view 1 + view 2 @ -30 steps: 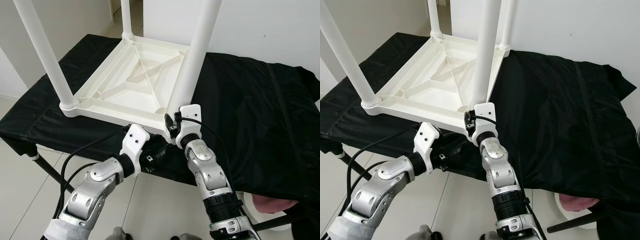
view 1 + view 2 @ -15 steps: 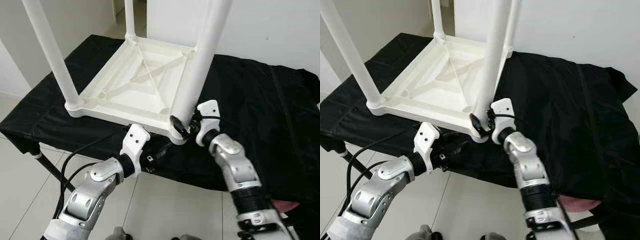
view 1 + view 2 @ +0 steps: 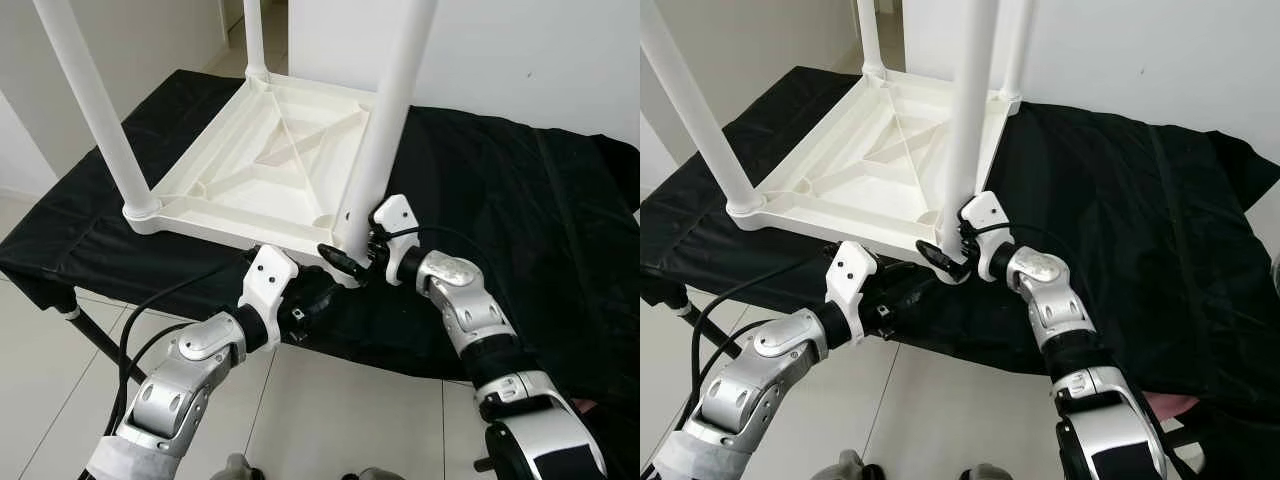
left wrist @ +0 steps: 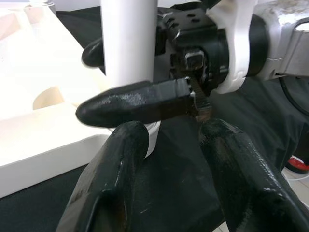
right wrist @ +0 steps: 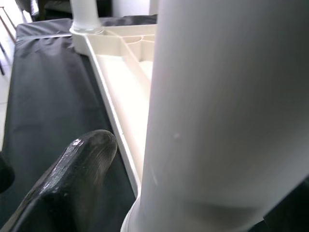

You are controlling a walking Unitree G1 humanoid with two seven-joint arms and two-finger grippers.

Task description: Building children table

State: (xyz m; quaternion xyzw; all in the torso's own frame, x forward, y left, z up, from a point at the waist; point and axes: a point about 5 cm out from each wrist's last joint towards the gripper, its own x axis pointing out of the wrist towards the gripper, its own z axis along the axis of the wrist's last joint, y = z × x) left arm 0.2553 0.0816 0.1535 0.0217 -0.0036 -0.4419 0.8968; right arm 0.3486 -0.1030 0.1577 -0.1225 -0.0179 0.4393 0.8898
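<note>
A white plastic children's table [image 3: 270, 160] lies upside down on a black cloth, its legs pointing up. The near right leg [image 3: 385, 130] stands in the corner closest to me. My right gripper [image 3: 338, 246] comes in from the right at that leg's base and is open. One finger [image 4: 135, 101] crosses the front of the leg and the other passes behind it. In the right wrist view the leg [image 5: 231, 111] sits close, with a gap to one finger [image 5: 72, 169]. My left gripper [image 3: 318, 297] is open and empty just left of that corner, held above the cloth.
The black cloth [image 3: 500, 180] covers a long table whose front edge runs under both arms. A dark frame leg [image 3: 100, 345] stands on the tiled floor [image 3: 40, 330] at the left. A black cable [image 3: 150, 310] hangs by my left arm. A white wall lies behind.
My right gripper has swung from in front of the leg base round to its right side, and its fingers now reach leftward around the leg. The left arm has hardly moved.
</note>
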